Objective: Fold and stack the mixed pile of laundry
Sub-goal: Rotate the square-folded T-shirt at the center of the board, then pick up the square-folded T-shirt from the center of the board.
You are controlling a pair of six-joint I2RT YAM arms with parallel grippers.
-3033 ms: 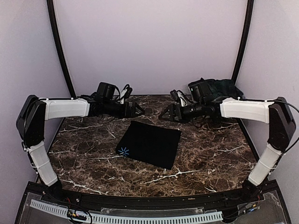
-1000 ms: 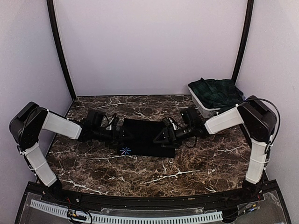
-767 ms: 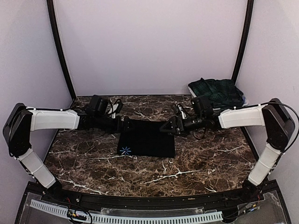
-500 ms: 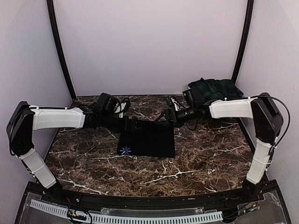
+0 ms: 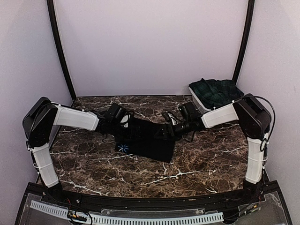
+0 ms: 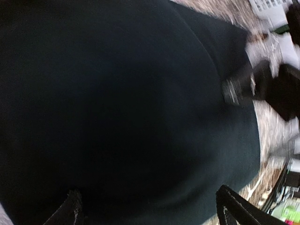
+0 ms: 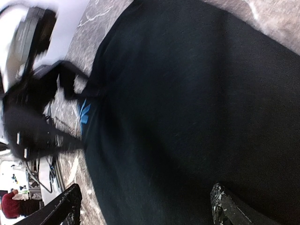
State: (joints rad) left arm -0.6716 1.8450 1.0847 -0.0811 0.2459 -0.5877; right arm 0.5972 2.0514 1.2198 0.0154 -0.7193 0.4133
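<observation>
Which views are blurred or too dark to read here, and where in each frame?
Top external: sharp, evenly lit, though the flat black cloth with a small blue logo shows no surface detail. Left wrist: the cloth fills the frame as a dark mass; the right arm is motion-smeared. Right wrist: the left arm is smeared, the cloth fairly clear.

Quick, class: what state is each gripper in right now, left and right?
Left gripper: open, holding nothing, over the black cloth.
Right gripper: open, holding nothing.

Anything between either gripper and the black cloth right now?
Nothing visible. The left gripper and right gripper are both open directly over the black cloth; each wrist view shows its fabric below.
</observation>
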